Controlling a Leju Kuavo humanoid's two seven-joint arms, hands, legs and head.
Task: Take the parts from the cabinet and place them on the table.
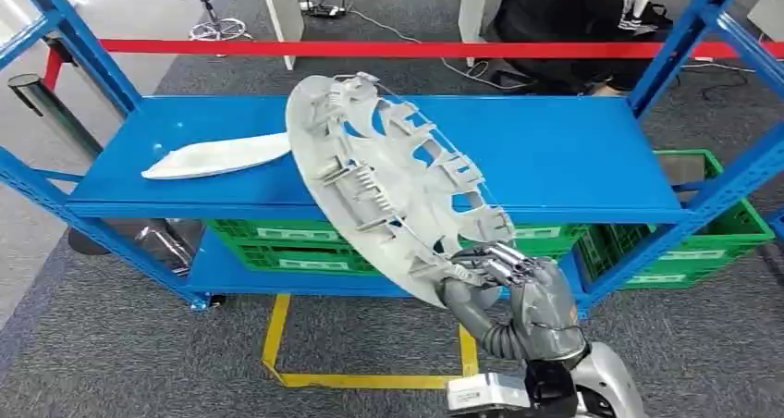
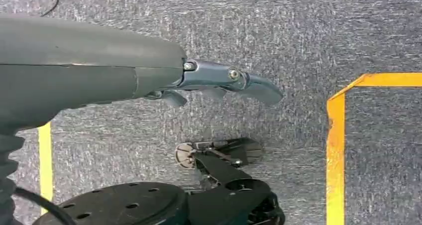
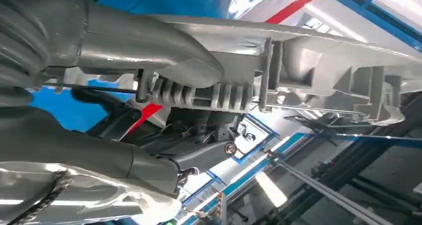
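1. Grey carpet (image 1: 111,344) marked with yellow tape (image 1: 361,379) is seen in the head view, with a blue shelf rack (image 1: 555,150) ahead, green crates (image 1: 684,242) on its lower level and a red barrier tape (image 1: 370,48) behind. A large grey wheel cover (image 1: 388,196), ribbed inner face towards the camera, is held by its lower rim in the right hand (image 1: 504,275), whose fingers are closed on the edge. The cover is carried in front of and above the top shelf, tilted, its long span running from upper left down to lower right, where the hand is. A second part, a long white panel (image 1: 217,156), lies flat on the top shelf, its length running along the shelf, its narrow tip towards the left.

2. In the left wrist view the left hand (image 2: 219,83) hangs over the carpet with nothing held; the fingers are nearly straight and close together, so it is judged idle and open.

3. In the right wrist view the cover's ribbed rim is seen clamped between the thick thumb and the darker fingers (image 3: 199,158) of the right hand.

4. Progress is judged as early to middle: one part is lifted off the shelf but not yet set down, no bench is visible, and the white panel remains to be taken.
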